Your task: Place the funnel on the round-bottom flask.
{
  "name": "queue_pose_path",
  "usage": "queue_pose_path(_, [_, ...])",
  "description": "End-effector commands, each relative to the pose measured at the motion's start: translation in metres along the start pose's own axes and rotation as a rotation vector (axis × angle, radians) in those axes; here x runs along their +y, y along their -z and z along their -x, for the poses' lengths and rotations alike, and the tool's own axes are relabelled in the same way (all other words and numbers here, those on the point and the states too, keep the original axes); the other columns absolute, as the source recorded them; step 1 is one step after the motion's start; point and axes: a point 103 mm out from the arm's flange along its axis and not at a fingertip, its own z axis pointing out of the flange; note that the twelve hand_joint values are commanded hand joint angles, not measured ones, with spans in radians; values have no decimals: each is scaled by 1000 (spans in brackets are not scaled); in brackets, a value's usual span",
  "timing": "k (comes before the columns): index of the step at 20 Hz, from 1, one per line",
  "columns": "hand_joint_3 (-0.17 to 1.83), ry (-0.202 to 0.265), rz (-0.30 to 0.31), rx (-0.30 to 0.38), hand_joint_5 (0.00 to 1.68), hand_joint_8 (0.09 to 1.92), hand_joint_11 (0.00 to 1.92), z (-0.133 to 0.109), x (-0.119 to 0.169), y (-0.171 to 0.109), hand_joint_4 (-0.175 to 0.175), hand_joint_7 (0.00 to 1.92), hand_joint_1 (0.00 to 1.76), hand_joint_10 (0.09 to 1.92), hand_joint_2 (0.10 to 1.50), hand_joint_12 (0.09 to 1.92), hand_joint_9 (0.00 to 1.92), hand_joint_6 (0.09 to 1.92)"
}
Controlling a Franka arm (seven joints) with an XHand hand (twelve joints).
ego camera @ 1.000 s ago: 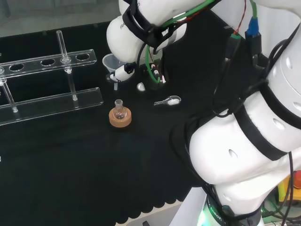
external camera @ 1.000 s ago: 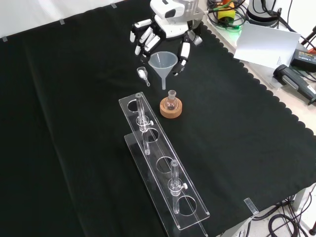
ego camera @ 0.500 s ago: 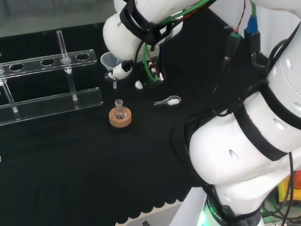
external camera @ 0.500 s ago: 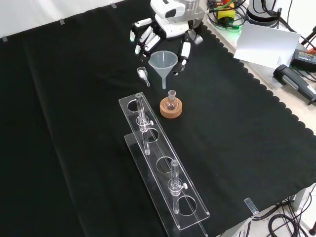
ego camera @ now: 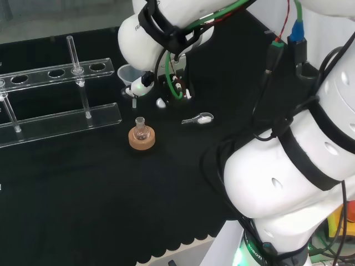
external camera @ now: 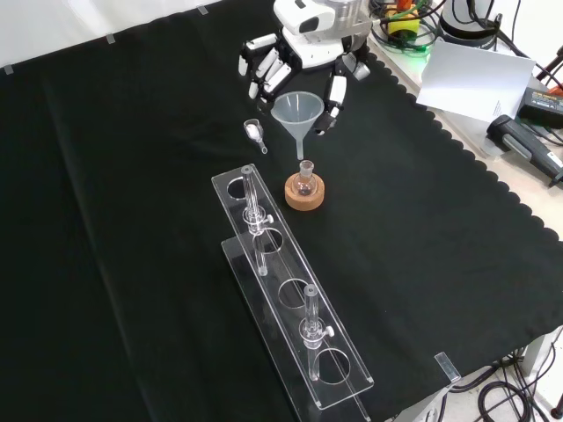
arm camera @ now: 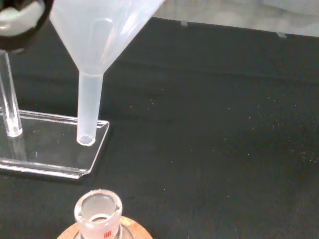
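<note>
holding the funnel (external camera: 294, 110) by its cone, the hand (external camera: 303, 66) has fingers curled against the rim on both sides, spout pointing straight down, clear of the cloth. the funnel's long axis is near vertical in the front view, a slight lean at most.

the round-bottom flask (external camera: 305, 182) sits upright in its cork ring (external camera: 304, 194), neck open. in the front view the flask lies at about 6 o'clock from the hand, and the spout tip hangs just above the neck and a touch toward 10 o'clock of it. in the head view the funnel (ego camera: 130, 77) is at about 12 o'clock from the flask (ego camera: 141, 129), with a plain gap of air between spout and neck. the wrist view agrees: spout mouth (arm camera: 85, 140) above the flask's mouth (arm camera: 98, 209), not over it, apart.

judgement: the coming move turns on closing that small sideways offset, then lowering along the spout's axis.

against one second ago: in the front view funnel and hand have shifted toward 3 o'clock, nearer in line with the neck; flask, cork ring, test tube rack (external camera: 286, 303) and small scoop (external camera: 254, 133) unmoved.
</note>
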Motion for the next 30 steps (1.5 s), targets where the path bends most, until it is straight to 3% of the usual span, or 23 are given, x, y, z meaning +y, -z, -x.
queue_pose_path(1, [644,4,-19,6,878,450,0,6,-7,-6,133,1174,845,337,514,1326,819,666])
queue_pose_path(6, [647,-15,-39,9,881,449,0,14,-12,-13,135,1175,846,336,513,1325,820,664])
queue_pose_path(17, [655,3,-49,13,885,447,0,5,-18,-21,136,1177,844,333,512,1322,820,661])
queue_pose_path(30, [661,-19,-21,-10,888,444,0,12,-12,-30,136,1179,848,330,509,1321,821,658])
